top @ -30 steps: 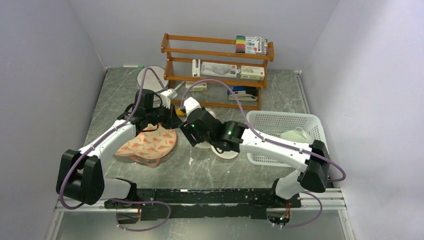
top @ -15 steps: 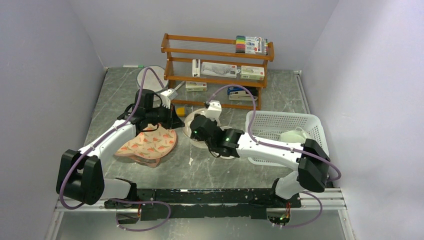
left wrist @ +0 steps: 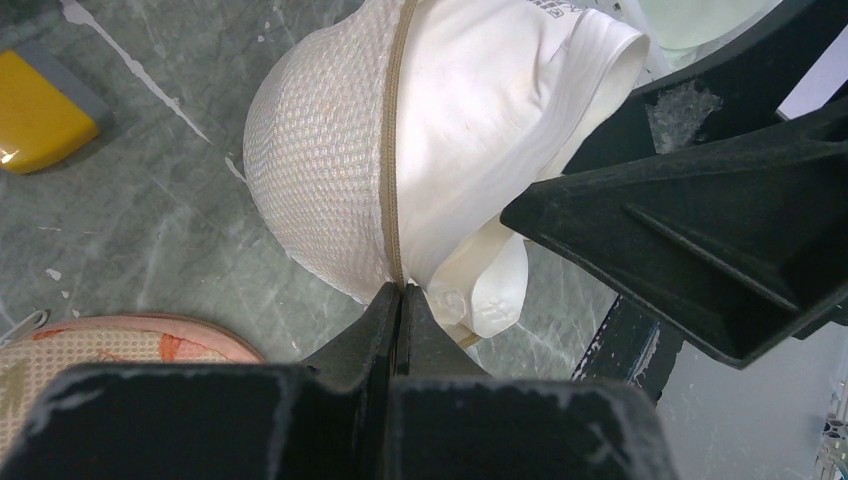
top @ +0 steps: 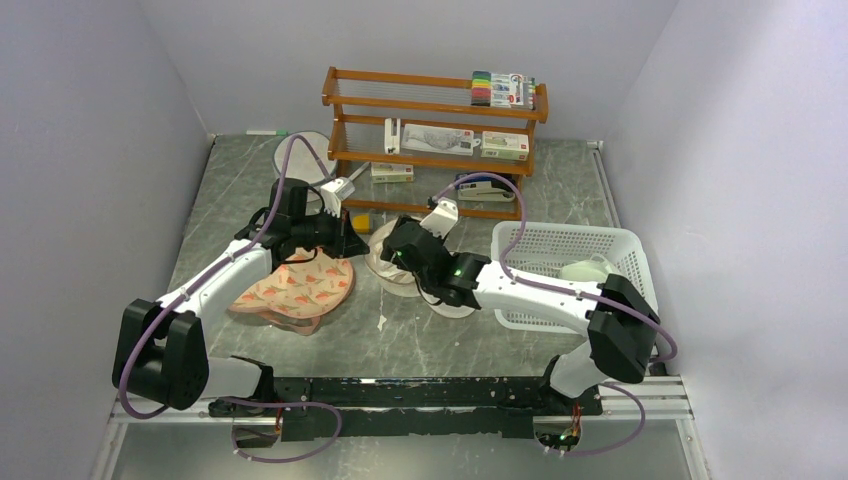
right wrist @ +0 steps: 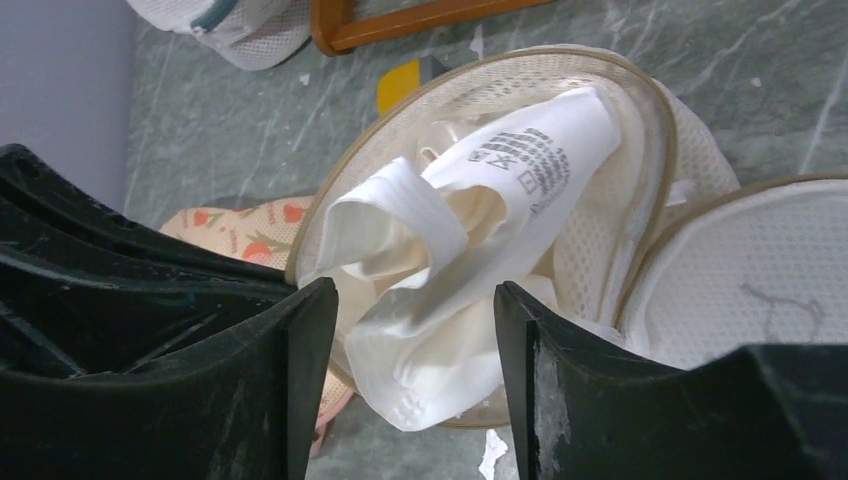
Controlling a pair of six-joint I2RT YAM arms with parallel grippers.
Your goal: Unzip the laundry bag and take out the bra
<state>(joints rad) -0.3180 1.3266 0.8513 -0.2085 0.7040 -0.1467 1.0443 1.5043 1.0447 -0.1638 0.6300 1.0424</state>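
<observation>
The laundry bag (top: 385, 272) lies open mid-table, its cream mesh dome (left wrist: 320, 150) beside its flat disc (right wrist: 760, 270), which bears a dark mark. The white bra (right wrist: 440, 240) bulges out of the open mouth, a printed label on top; it also shows in the left wrist view (left wrist: 480, 130). My left gripper (left wrist: 398, 292) is shut on the bag's tan zipper rim at its near-left edge. My right gripper (right wrist: 415, 340) is open, its fingers (right wrist: 300, 370) standing either side of the bra's hanging fold, just above the bag mouth.
The peach carrot-print case (top: 300, 288) lies left of the bag, under the left arm. A white basket (top: 570, 245) stands at the right. A wooden shelf (top: 430, 110) and a yellow block (right wrist: 400, 85) are behind. Another mesh pouch (top: 305, 150) lies at the back left.
My right gripper has stayed over the bag and turned, so its open jaws now face the bag mouth and the bra. The left arm has held still on the rim.
</observation>
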